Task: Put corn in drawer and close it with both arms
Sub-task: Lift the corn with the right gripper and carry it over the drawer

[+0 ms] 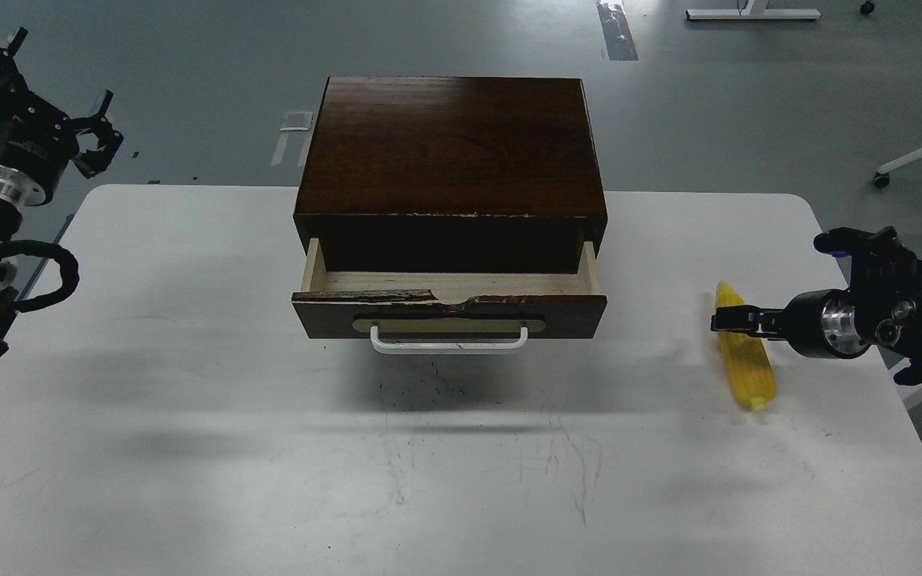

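The right claw (729, 322) hung over the corn (743, 356), whose long axis ran near-to-far; its opening was unreadable. The left claw (45, 104) gaped empty.

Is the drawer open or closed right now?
Open. The drawer sticks out from the dark cabinet, showing pale wood inside.
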`<state>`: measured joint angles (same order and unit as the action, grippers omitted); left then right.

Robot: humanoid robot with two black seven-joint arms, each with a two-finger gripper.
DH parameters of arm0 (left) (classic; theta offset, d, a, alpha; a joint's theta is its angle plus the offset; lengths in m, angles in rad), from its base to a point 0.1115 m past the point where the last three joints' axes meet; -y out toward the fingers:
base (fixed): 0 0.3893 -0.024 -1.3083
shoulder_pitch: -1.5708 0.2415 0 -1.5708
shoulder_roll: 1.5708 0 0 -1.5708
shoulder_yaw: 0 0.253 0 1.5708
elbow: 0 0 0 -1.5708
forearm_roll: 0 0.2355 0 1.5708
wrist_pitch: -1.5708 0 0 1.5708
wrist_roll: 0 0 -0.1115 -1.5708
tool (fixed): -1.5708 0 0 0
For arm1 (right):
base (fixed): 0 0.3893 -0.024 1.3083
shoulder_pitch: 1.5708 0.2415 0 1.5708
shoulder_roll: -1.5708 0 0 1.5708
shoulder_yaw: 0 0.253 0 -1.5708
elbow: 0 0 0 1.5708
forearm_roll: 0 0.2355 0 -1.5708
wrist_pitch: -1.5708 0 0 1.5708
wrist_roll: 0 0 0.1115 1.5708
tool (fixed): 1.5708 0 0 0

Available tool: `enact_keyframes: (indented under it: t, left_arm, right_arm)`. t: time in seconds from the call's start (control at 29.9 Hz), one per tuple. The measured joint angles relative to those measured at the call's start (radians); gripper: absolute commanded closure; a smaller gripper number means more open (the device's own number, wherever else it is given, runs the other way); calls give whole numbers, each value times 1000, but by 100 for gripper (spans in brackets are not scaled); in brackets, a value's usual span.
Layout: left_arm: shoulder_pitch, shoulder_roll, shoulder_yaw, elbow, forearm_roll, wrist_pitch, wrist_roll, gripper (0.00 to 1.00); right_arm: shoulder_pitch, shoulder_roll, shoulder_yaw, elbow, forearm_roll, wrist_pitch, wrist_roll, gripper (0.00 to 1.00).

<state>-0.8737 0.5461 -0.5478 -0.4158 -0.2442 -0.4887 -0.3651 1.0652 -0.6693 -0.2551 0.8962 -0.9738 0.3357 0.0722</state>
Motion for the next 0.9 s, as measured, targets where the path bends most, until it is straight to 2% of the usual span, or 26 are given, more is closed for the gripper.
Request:
enact_keyframes:
  t: [0.07, 0.2, 0.33, 0.5, 0.67, 0.9]
  left_arm:
    - [0, 0, 1, 0, 0, 0, 0, 2]
    - [1, 3, 2, 2, 0, 0, 0, 2]
    - [2, 4, 2, 3, 0, 0, 0, 2]
    - [2, 6, 4, 3, 6, 0, 3, 2]
    - [7, 7, 42, -2, 15, 0, 15, 2]
    - [6, 19, 72, -4, 16, 0, 15, 2]
  right_arm:
    - [-3, 1, 0, 2, 1, 2, 0, 60]
    - [-13, 1, -1, 4, 1, 4, 0, 77]
    - [4, -7, -1, 11, 2, 6, 0, 84]
    - [98, -63, 1, 40, 3, 6, 0, 87]
    - [309, -118, 11, 129, 5, 6, 0, 88]
    - [560, -104, 12, 262, -16, 8, 0, 89]
